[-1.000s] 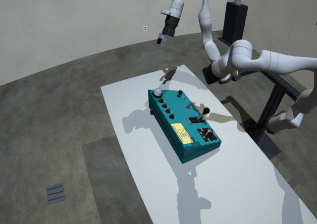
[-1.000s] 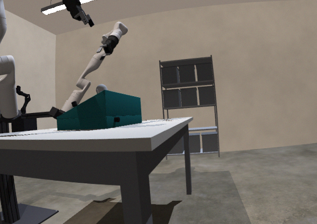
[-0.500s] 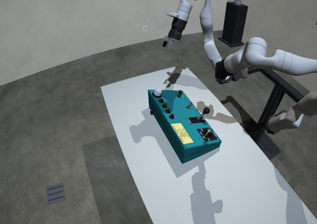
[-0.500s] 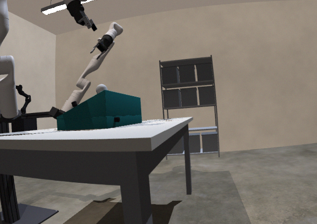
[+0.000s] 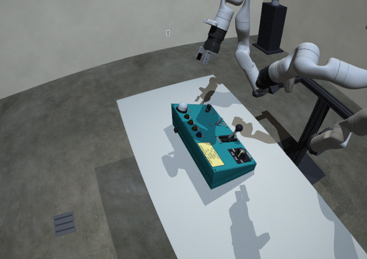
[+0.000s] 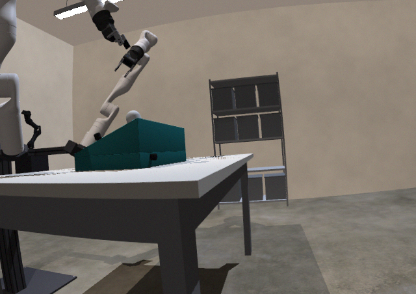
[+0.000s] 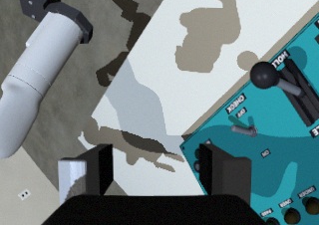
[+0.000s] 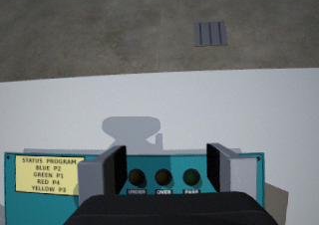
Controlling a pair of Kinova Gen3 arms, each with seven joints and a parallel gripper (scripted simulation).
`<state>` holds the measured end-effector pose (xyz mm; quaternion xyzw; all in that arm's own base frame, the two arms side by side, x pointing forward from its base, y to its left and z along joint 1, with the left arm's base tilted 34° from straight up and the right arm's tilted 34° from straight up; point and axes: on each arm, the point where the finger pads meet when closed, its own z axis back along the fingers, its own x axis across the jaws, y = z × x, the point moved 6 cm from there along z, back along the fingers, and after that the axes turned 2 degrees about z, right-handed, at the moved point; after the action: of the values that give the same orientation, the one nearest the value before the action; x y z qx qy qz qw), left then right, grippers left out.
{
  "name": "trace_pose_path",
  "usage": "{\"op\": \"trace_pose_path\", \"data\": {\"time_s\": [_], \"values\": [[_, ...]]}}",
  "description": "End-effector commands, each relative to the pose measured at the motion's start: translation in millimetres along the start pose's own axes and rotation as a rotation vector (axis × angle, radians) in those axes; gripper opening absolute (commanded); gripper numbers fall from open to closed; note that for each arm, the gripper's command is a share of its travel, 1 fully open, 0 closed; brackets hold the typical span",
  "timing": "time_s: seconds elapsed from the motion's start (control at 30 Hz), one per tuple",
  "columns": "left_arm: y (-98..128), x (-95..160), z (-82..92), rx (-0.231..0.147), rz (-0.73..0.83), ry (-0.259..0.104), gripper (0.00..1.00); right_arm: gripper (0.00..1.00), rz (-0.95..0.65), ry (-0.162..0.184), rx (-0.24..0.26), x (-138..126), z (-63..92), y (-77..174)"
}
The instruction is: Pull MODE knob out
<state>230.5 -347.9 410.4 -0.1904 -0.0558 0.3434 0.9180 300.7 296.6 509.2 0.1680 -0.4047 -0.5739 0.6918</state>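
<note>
Top view:
- The console point(image 5: 192, 156) point(image 6: 112, 151) point(image 7: 229, 147) point(image 8: 40, 210) is resting on the white table point(image 5: 139, 126) point(image 6: 134, 178) point(image 7: 150, 86) point(image 8: 224, 106); the MODE knob point(image 5: 208, 107) point(image 6: 97, 136) point(image 7: 197, 166) is standing near one corner of its sloping panel, with the white dome point(image 5: 182, 106) point(image 6: 133, 116) across from it.
- The left gripper point(image 5: 259, 93) point(image 6: 122, 69) point(image 7: 156, 162) is hanging above and off to the side of the console, its fingers standing wide with nothing between them. In its wrist view one finger is partly covering the knob.
- The right gripper point(image 5: 202, 57) point(image 6: 122, 42) point(image 8: 166, 161) is also gaping and holding nothing, well apart from the panel.
- The work seems to be in its approach stage: neither gripper is touching the knob, and the pull is still waiting.
- The next move is probably calling for the right gripper to line up over the knob, straddle it, then close and draw straight out along its axis, without twisting.
- The toggle point(image 5: 219, 121) point(image 7: 244, 130) and the ball-topped lever point(image 5: 238, 128) point(image 7: 264, 76) are sitting along the same side, so a low sweep would be risking a knock.
- Since the console is standing loose, the left gripper may be needing to brace its body, keeping off the controls.
</note>
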Motion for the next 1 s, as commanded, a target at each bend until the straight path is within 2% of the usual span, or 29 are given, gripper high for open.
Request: {"op": "trace_pose_path", "data": {"time_s": [0.0, 0.47, 0.53, 0.57, 0.97], "values": [[2.5, -1.8, 1.6, -0.003, -0.034, 0.004, 1.00, 1.00, 0.009, -0.011, 0.002, -19.2, -3.6, -6.5], [8.7, -4.9, 4.3, -0.005, -0.106, 0.006, 1.00, 1.00, 0.041, -0.033, 0.000, -70.0, -21.3, -33.3], [8.7, -4.9, 4.3, -0.005, -0.106, 0.006, 1.00, 1.00, 0.041, -0.033, 0.000, -70.0, -21.3, -33.3], [8.7, -4.9, 4.3, -0.005, -0.107, 0.006, 1.00, 1.00, 0.048, -0.037, -0.003, -80.1, -25.8, -39.8], [8.5, -3.0, 4.3, -0.005, -0.103, 0.004, 1.00, 1.00, 0.072, -0.053, -0.015, -114.8, -44.0, -65.7]]}}
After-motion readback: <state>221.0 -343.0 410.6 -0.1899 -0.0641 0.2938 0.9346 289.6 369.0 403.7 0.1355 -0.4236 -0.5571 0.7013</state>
